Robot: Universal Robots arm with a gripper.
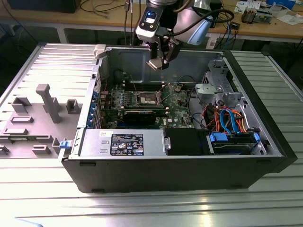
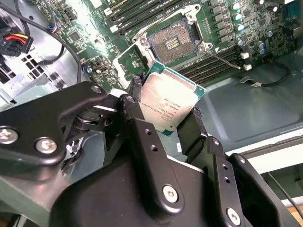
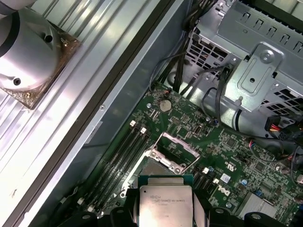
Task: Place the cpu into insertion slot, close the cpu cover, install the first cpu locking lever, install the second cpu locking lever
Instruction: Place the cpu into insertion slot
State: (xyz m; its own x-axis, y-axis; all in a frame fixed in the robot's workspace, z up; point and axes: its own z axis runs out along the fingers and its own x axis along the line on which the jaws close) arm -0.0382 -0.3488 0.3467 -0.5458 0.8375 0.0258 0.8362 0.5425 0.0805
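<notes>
My gripper [image 2: 166, 108] is shut on the cpu [image 2: 170, 101], a flat square chip with a silver-grey top, gripped by two opposite edges between black fingers [image 2: 138, 94]. In the exterior view the gripper [image 1: 158, 62] hangs with the cpu [image 1: 155, 64] well above the open computer case, near its back wall. The insertion slot [image 2: 173, 42] lies uncovered on the green board beyond the chip, its dark centre showing. The cpu cover [image 2: 127, 64] is flipped open beside it. In the first wrist view the cpu [image 3: 165, 201] hides part of the slot, with the raised cover [image 3: 173, 152] past it.
Memory slots [image 2: 142, 14] run next to the socket. A metal drive cage [image 1: 215, 90] with orange and blue cables [image 1: 227, 118] fills the case on the exterior view's right. A power supply [image 1: 124, 143] sits at the front. A grey plastic fixture [image 1: 45, 106] stands outside on the left.
</notes>
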